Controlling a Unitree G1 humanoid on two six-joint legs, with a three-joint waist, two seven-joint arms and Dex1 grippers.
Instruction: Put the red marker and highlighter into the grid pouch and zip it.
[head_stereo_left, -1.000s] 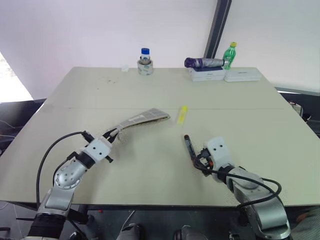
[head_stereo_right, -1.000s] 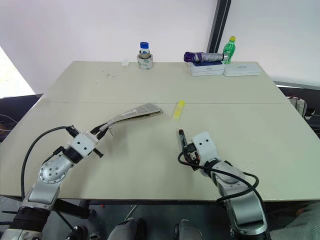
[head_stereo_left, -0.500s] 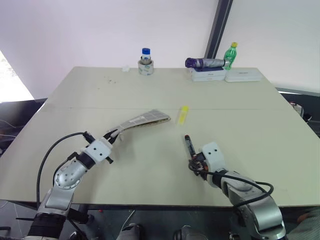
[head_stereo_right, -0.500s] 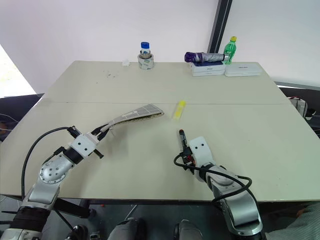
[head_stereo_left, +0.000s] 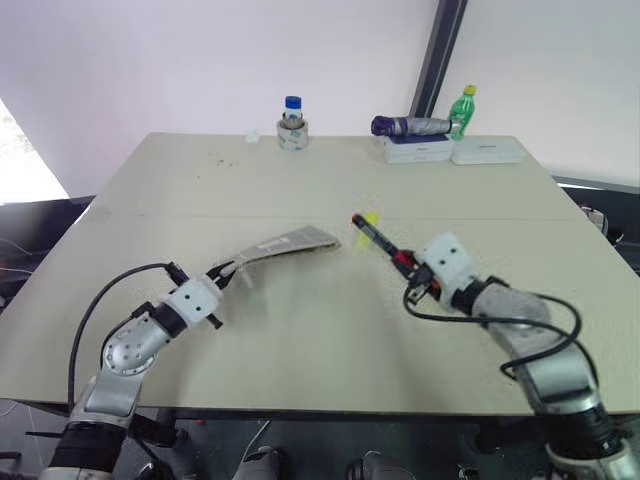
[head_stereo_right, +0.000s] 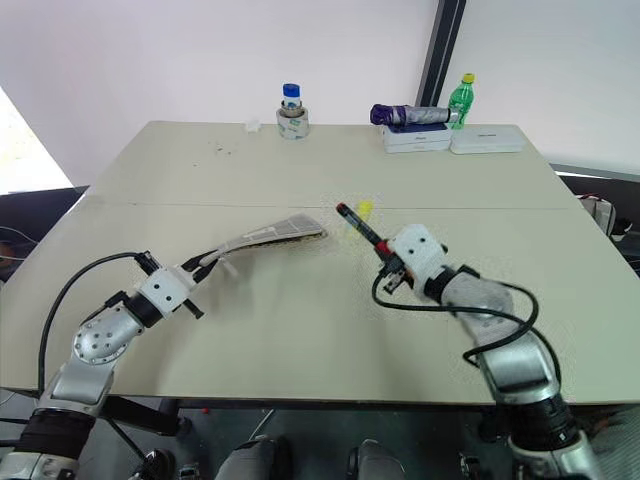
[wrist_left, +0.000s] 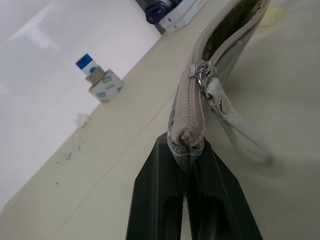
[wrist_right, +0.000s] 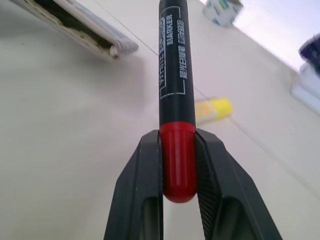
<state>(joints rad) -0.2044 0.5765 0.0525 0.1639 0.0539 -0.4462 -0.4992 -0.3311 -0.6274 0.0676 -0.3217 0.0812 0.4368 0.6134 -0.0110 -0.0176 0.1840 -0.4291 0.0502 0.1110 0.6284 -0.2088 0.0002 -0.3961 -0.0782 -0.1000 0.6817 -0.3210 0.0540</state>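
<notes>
The grid pouch is held with its far end clear of the table, its mouth unzipped. My left gripper is shut on its near end beside the zipper pull, holding that end raised. My right gripper is shut on the red marker, pinching its red cap; the black lettered barrel points up and away toward the pouch's far end. The marker hangs clear of the table. The yellow highlighter lies on the table just beyond the marker's tip, to the right of the pouch.
Along the far edge stand a blue-capped bottle inside a tape roll, a folded purple umbrella on white boxes, and a green bottle. A cable loops beneath each wrist.
My right gripper closed on the red marker, lifted it off the table and swung it up and forward toward the highlighter. The left gripper kept the pouch where it was.
</notes>
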